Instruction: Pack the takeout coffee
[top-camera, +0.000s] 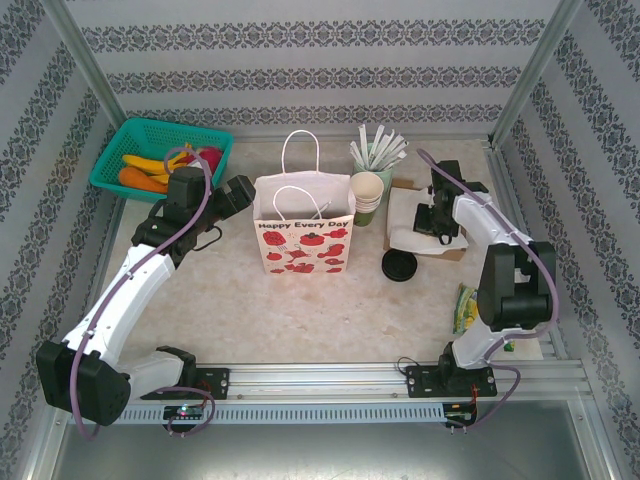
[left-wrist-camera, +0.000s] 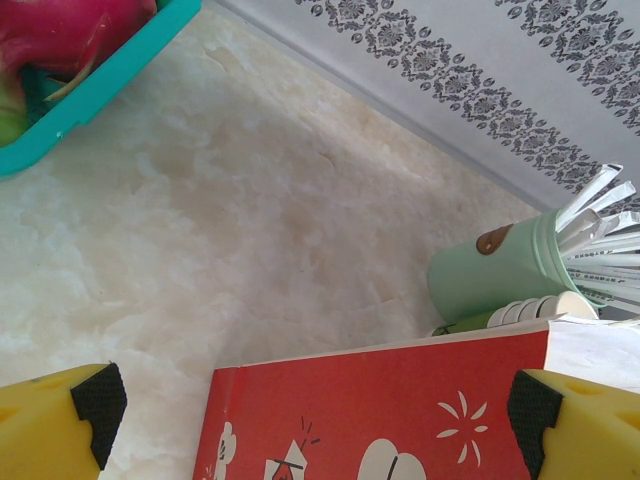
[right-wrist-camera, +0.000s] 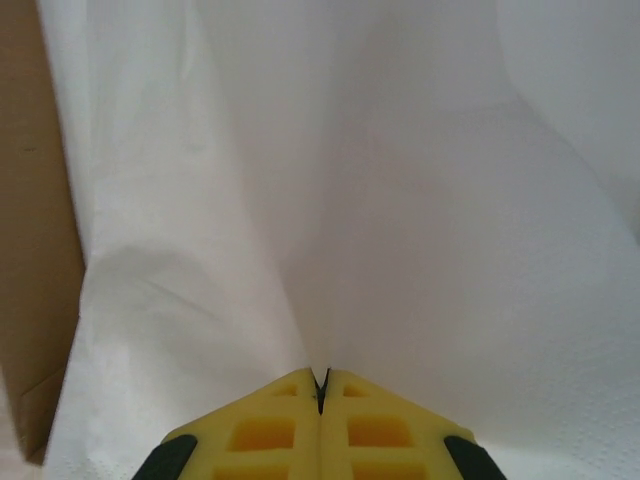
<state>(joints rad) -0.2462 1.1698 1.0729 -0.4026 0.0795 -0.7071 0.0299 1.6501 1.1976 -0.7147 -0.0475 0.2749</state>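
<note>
The takeout coffee is hidden from me. A white paper bag (top-camera: 303, 235) printed with red shapes stands upright and open at the table's middle. My left gripper (top-camera: 235, 195) is open beside the bag's left side. In the left wrist view the bag's red panel (left-wrist-camera: 380, 410) lies between the spread fingers of the left gripper (left-wrist-camera: 315, 420), untouched. My right gripper (top-camera: 432, 222) is shut on a fold of the white napkin (right-wrist-camera: 400, 200), pinched at the tips of the right gripper (right-wrist-camera: 320, 385), over the napkin pile (top-camera: 410, 232) right of the bag.
A nested stack of green cups (top-camera: 367, 197) and a mint holder of wrapped straws (top-camera: 380, 160) stand behind the bag's right corner. A black lid (top-camera: 400, 266) lies in front of the napkins. A teal basket (top-camera: 110, 165) of fruit sits at back left. A green packet (top-camera: 466, 308) lies at right.
</note>
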